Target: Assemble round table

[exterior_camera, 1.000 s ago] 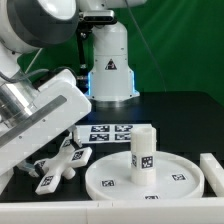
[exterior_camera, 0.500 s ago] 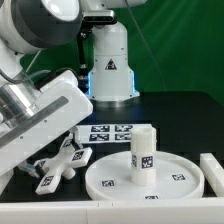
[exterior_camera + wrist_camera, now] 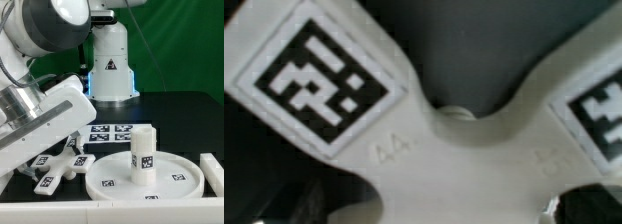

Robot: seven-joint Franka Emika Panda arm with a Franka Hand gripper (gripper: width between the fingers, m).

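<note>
Exterior view read as a clock face centred on the disc.

- Round disc (image 3: 120, 166): lies flat on the dark table (image 3: 185, 118), raised rim up. We judge that it was laid underside up so the other parts can be added from above.
- Post (image 3: 143, 152): stands upright at the disc's middle. Whether it is fully seated we cannot tell.
- Cross-shaped base (image 3: 61, 167): is held tilted in the pincer at 9 o'clock, just beside the disc's rim. It looks like the 1 loose part left.
- Pincer (image 3: 57, 147): hangs over the base on the arm that slants in from 10 o'clock. Its jaws are spread wide around the base and hold it. The fingertips are mostly masked by the white hand body. In the wrist view the base's hub (image 3: 455, 140) fills the picture, so we judge the pincer already grasps it there.
- Marker board (image 3: 110, 131): flat at 11 o'clock. A white border rail (image 3: 213, 172) is at 3 o'clock.

Materials and shapes: all 3 furniture parts are smooth matte white plastic with black-and-white square tags. The disc is broad and shallow. The post is a short, stout cylinder. The base has 4 flat arms with squared-off ends that meet in concave curves at the hub. Faint embossed marks show near the hub, and one looks like "44". The arms look rigid and thin enough to pinch edgewise.
</note>
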